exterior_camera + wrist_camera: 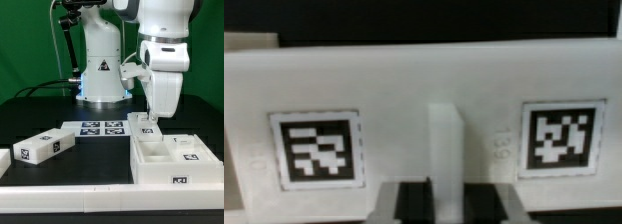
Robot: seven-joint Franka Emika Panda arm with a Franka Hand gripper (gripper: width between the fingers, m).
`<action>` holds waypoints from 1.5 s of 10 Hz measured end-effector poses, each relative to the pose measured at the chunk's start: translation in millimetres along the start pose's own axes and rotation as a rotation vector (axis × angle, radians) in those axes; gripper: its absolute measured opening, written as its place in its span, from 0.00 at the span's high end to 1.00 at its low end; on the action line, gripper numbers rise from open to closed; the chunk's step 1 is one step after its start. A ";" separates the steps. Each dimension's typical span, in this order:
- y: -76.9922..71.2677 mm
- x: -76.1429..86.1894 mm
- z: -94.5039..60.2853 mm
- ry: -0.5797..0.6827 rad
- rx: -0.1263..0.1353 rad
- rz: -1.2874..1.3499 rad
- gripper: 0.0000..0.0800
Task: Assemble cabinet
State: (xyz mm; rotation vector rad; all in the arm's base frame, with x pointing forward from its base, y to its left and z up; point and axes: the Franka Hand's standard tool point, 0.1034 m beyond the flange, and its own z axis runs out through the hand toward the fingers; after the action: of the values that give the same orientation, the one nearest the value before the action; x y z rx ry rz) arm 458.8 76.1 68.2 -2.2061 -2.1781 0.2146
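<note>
Wrist view, nearest first: the gripper [446,206] has its two dark fingers [402,205] close against either side of a thin upright rib [446,140] on the white cabinet box [420,80], though I cannot tell whether they pinch it or merely straddle it. In the exterior view that box sits at the front of the black table [100,155], toward the exterior view's right, with a loose block [42,148] well apart to the left and the marker board [100,127] beyond. If the hold is shallow or off-centre, the box could slip or twist when moved, because the thin rib would take all the strain.
</note>
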 end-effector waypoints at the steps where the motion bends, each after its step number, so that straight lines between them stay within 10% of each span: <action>1: 1.1 -0.4 -0.3 0.000 0.000 0.000 0.91; 15: 13.3 -5.4 5.3 0.016 -0.016 -0.022 0.91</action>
State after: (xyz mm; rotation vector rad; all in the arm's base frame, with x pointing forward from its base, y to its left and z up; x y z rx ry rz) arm 471.3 70.1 61.8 -2.1827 -2.2026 0.1788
